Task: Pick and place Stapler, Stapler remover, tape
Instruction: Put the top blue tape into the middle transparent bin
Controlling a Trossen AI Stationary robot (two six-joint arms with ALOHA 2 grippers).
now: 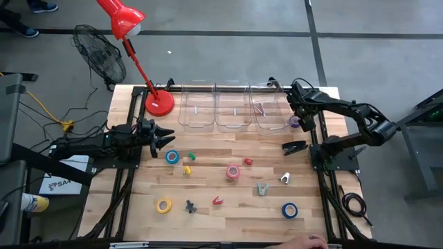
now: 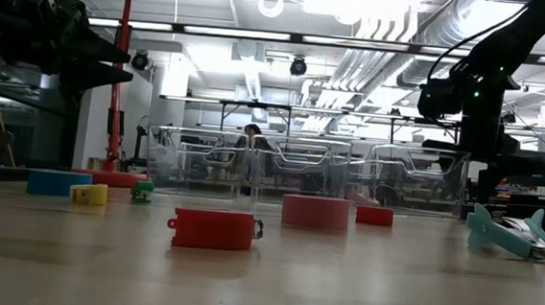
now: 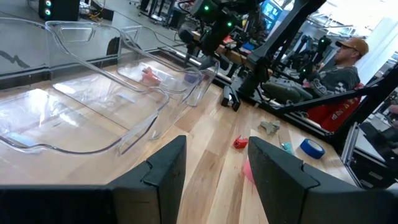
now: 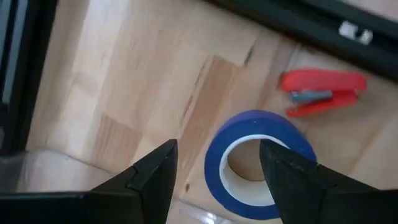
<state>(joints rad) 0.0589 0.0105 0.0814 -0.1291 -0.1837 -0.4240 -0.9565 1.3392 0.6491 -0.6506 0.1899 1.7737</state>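
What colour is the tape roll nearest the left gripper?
Blue. The tape shows best in the high view, lying on the table just ahead of the left gripper.

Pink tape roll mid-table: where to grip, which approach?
Come straight down. The pink tape roll lies flat on the table with its hole facing up, so pinch the ring wall, one finger inside the hole and one outside.

The high view looks straight down on the whole bench (image 1: 228, 207), its edges and the floor around it. The low view sits at bench-top level near the front edge, facing the clear bins (image 2: 300, 169) along the far edge and the room behind. The left wrist view looks across the bench at those same bins. The right wrist view looks steeply down, close above a purple tape roll (image 4: 261, 162) and a red stapler (image 4: 323, 90).
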